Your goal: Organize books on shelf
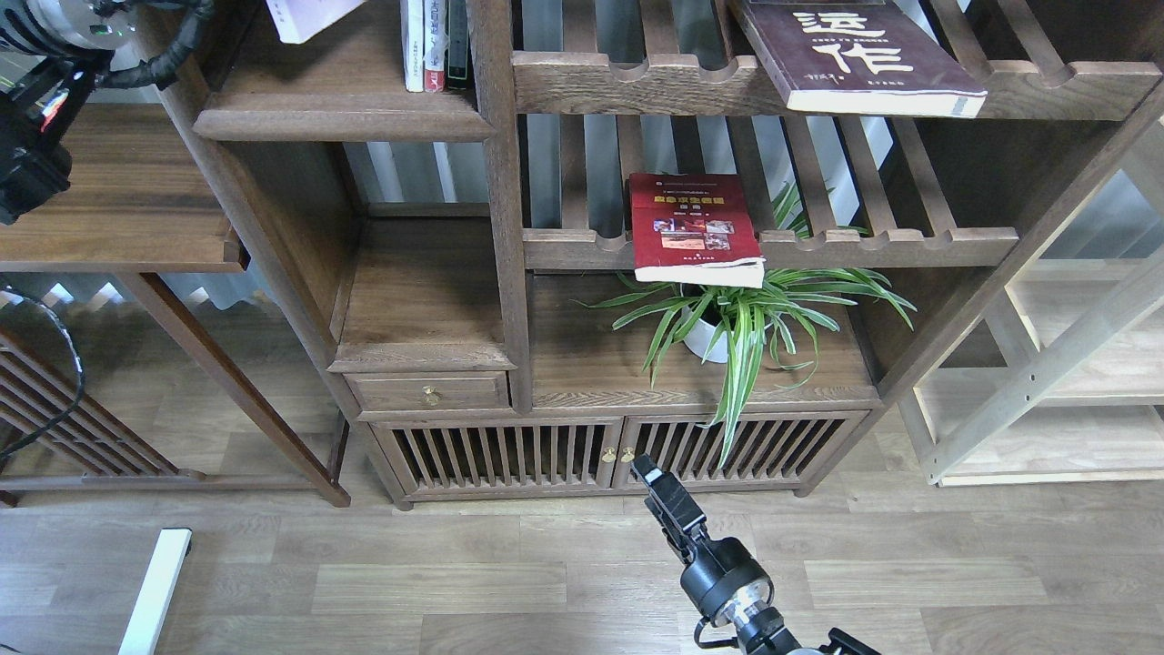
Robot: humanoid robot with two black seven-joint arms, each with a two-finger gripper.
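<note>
The large maroon book [855,55] with white characters lies flat on the top slatted rack at the upper right. The red book [693,227] with small pictures on its cover lies on the lower slatted rack, its front edge overhanging. Only a corner of the pale lavender-white book [305,14] shows at the top edge, tilted above the solid dark shelf [341,114]. My left arm [55,36] enters at the top left; its gripper is out of view. My right gripper [650,478] is low, in front of the cabinet doors, dark and seen lengthwise, holding nothing visible.
Three thin volumes [436,45] stand upright at the shelf's right end against a post. A potted spider plant [727,318] sits under the red book. A drawer [427,393] and slatted doors [600,450] are below. Pale shelving [1046,382] stands on the right, a side table [118,200] on the left.
</note>
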